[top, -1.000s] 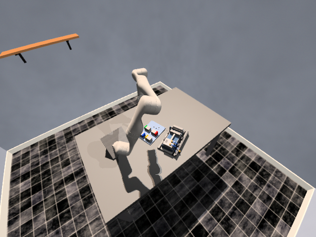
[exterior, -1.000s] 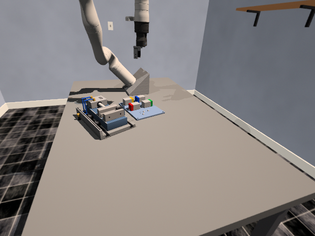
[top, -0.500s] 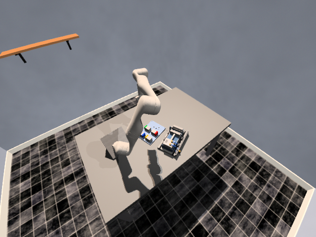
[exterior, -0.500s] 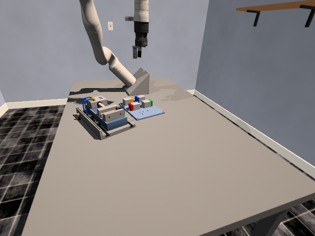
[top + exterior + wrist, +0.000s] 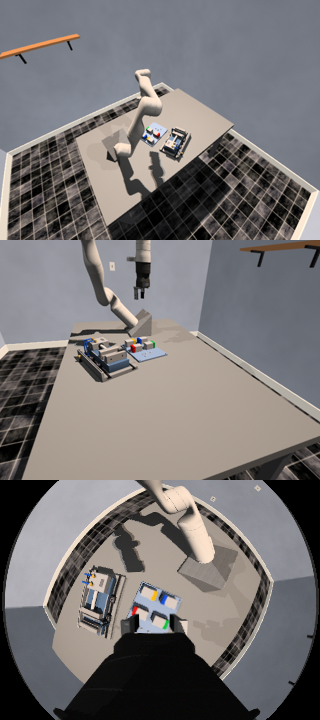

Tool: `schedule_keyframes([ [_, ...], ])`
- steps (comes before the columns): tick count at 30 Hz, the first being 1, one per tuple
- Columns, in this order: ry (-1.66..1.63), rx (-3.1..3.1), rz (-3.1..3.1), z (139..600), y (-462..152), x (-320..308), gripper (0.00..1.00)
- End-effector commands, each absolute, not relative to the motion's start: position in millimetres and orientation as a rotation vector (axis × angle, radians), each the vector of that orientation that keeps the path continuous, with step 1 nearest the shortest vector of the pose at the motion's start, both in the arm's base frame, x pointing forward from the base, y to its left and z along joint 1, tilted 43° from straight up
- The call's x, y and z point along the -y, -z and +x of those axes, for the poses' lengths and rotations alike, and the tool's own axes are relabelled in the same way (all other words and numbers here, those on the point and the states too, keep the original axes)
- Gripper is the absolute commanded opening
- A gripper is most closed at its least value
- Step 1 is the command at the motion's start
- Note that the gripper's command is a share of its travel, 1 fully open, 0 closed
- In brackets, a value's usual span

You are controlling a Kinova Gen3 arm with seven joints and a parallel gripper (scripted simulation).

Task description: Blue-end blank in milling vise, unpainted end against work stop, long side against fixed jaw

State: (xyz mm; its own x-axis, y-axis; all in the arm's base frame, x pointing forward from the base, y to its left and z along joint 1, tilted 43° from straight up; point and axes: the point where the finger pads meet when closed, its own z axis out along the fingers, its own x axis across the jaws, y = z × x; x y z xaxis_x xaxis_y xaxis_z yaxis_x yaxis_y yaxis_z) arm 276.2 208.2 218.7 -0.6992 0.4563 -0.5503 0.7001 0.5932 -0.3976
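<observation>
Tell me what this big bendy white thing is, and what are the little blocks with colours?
The bendy white thing is a robot arm. At its tip hangs a dark two-finger claw, open and holding nothing, high above the table. One picture looks down from the ceiling, one from across the grey table, and the round one from a camera on the arm's wrist. On a pale blue plate sit four grey blocks, each with one painted end: blue, yellow, red, green. Beside them is a grey and blue clamp, a milling vise, where the blue-ended block should go.
</observation>
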Motion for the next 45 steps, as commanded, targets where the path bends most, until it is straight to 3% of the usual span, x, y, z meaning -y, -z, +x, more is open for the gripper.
schedule_keyframes([
  [1,0.839,-2.412,0.962,276.1,-219.2,-209.1,1.0],
  [45,0.601,-1.927,1.576,275.5,-219.6,-210.0,1.0],
])
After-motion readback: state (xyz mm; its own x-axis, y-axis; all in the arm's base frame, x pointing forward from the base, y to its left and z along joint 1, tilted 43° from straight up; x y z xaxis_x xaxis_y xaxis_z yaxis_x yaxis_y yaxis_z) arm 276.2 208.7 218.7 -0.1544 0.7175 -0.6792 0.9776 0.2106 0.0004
